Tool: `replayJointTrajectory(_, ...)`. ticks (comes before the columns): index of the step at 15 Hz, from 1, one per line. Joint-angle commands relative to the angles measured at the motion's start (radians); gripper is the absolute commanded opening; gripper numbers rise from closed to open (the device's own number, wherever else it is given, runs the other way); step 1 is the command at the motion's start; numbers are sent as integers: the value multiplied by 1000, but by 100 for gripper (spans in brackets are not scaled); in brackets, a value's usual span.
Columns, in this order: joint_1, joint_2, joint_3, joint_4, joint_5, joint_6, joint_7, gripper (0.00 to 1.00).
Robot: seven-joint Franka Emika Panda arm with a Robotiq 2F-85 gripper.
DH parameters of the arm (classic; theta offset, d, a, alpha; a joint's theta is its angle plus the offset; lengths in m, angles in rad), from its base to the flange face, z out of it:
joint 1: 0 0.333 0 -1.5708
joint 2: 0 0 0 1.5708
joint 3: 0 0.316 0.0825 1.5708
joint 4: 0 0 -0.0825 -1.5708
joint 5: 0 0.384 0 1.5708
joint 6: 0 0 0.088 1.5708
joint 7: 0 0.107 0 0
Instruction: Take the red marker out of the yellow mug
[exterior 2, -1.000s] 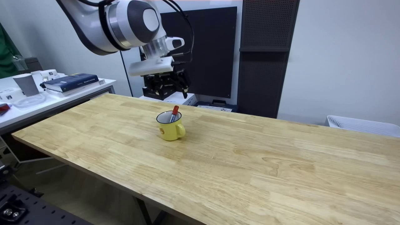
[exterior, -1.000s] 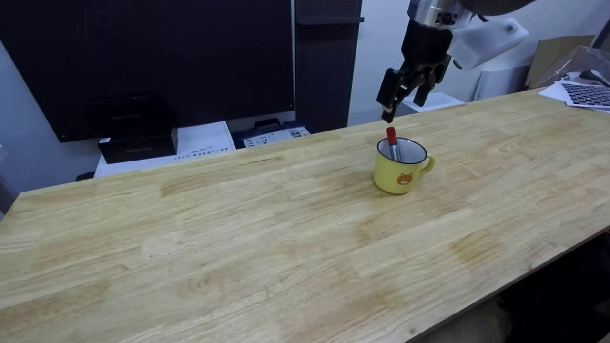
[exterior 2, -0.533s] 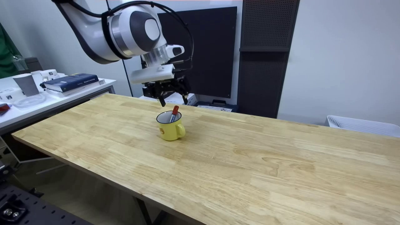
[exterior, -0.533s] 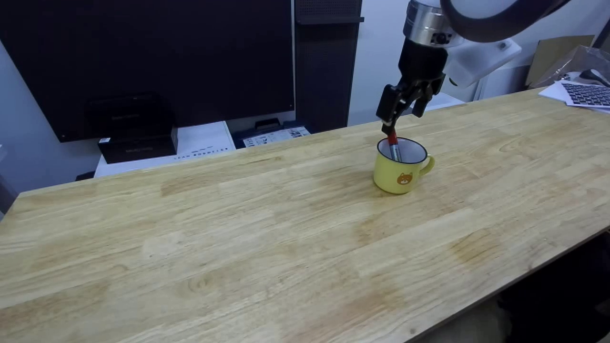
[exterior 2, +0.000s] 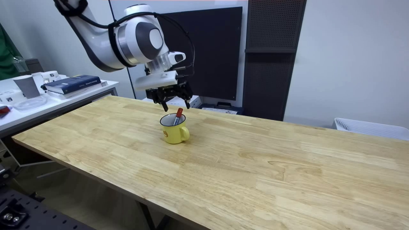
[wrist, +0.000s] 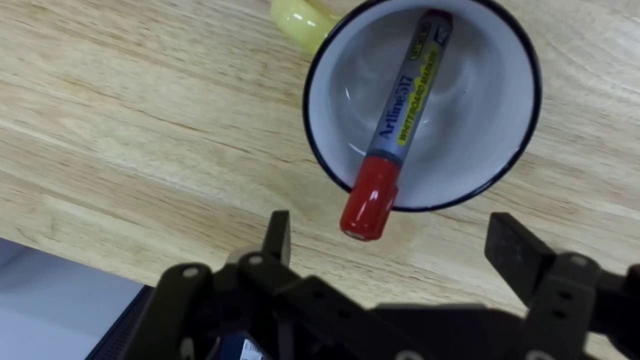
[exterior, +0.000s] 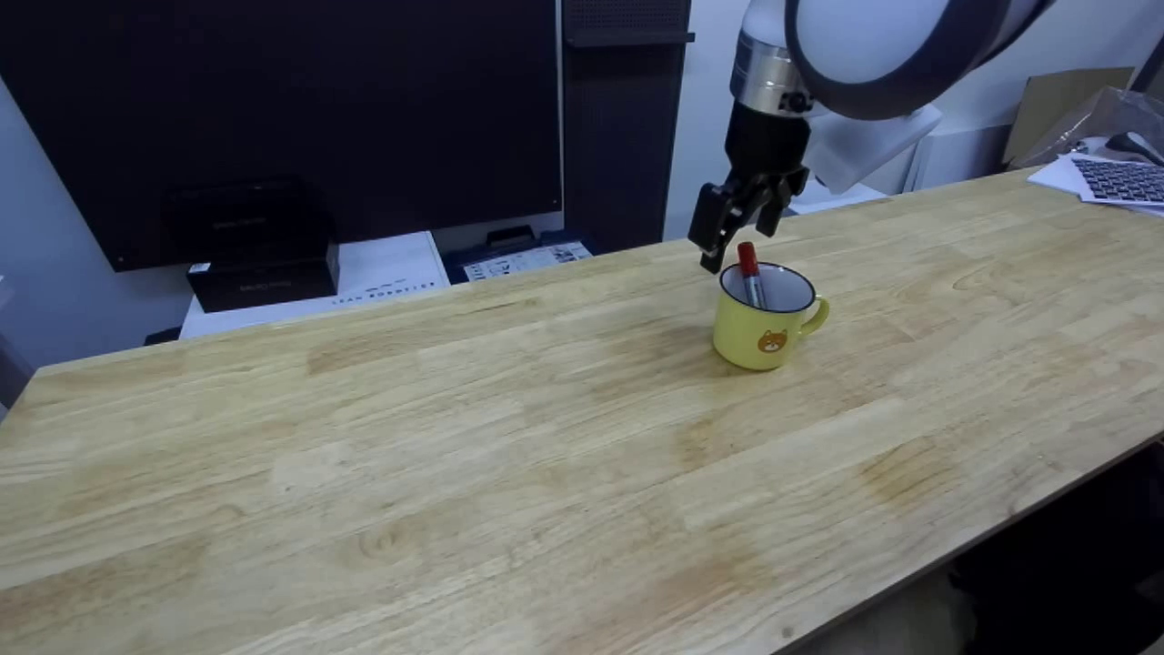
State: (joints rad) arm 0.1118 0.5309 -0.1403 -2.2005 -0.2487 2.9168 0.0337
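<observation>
Claw (wrist: pixel 392 241) spread and empty, I hang at that side of the mug (wrist: pixel 492 132) where the marker (wrist: pixel 398 122) leans over the rim (wrist: pixel 537 92), cap (wrist: pixel 371 200) toward me.

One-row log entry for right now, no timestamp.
hand: open, empty | marker: leaning inside mug, cap protruding | mug: upright on table | extraction: not done
</observation>
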Motion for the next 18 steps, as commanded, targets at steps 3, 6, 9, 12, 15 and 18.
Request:
replayJointTrajectory(3,-6,53,5,68,39,-10,5,100)
replayJointTrajectory(6,-3,31,3,39,56,-2,11,100)
replayJointTrajectory(9,4,24,-10,31,64,-3,23,75)
replayJointTrajectory(12,0,22,-8,29,78,-6,27,60)
replayJointTrajectory(15,0,12,-9,18,93,-6,31,38)
replayJointTrajectory(18,-4,-15,-5,-7,112,-3,32,17)
